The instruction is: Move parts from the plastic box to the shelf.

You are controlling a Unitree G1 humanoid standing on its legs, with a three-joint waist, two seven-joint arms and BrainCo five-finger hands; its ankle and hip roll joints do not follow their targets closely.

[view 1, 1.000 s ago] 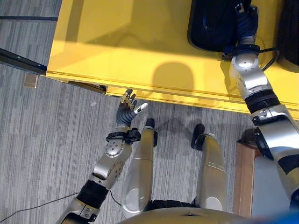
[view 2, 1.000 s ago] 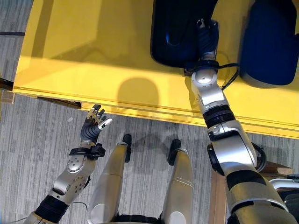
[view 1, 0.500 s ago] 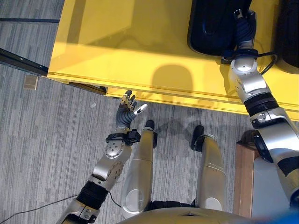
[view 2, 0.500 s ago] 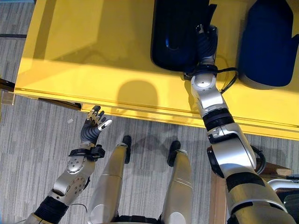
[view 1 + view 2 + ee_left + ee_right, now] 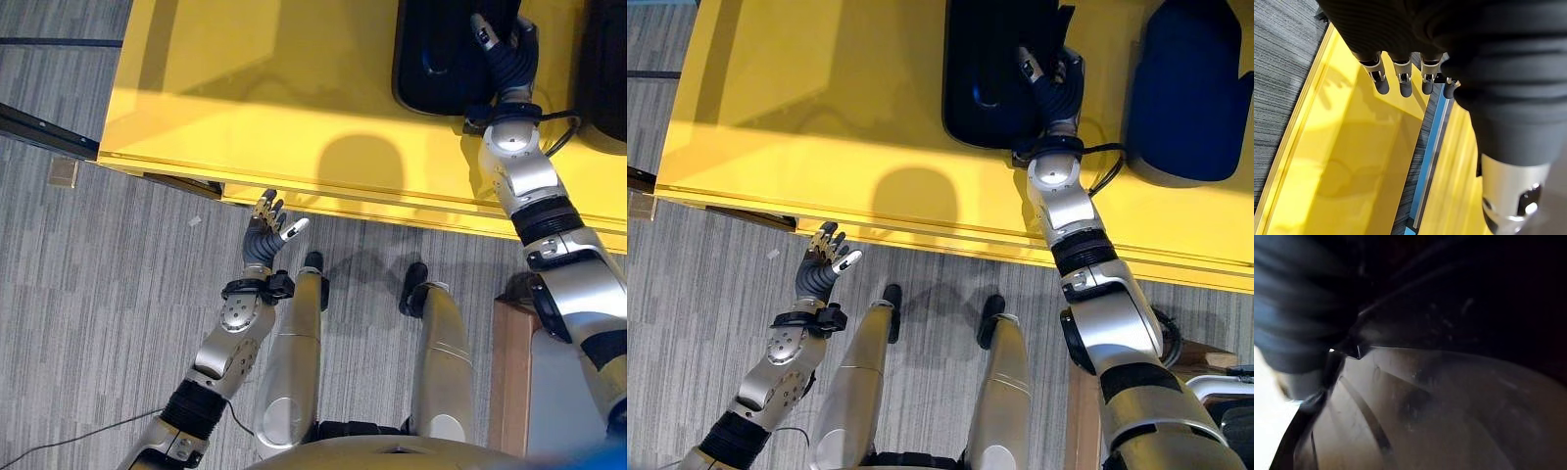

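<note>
A dark plastic box (image 5: 994,69) sits on the far right part of a yellow bench (image 5: 274,108), seen from above. The robot's right hand (image 5: 1050,80) is at the box's right side, its thumb over the box, its wrist above the edge. One dark-tipped finger (image 5: 483,32) shows raised over the box; the other fingers are at its right side, and the hand is opening, but it cannot be told whether it holds a part. The right wrist view shows the box's dim inner wall (image 5: 1449,421) from very close, with no part that can be made out. A second dark box (image 5: 1195,88) stands just to the right of the first on the bench.

The left hand (image 5: 265,233) hangs over the grey carpet (image 5: 88,294), just short of the bench's near edge, palm down, fingers (image 5: 1400,81) straight and apart, holding nothing. In the left wrist view the fingers point along the yellow surface and a blue and silver rail (image 5: 1432,147). A wooden piece (image 5: 511,372) stands at the robot's lower right
</note>
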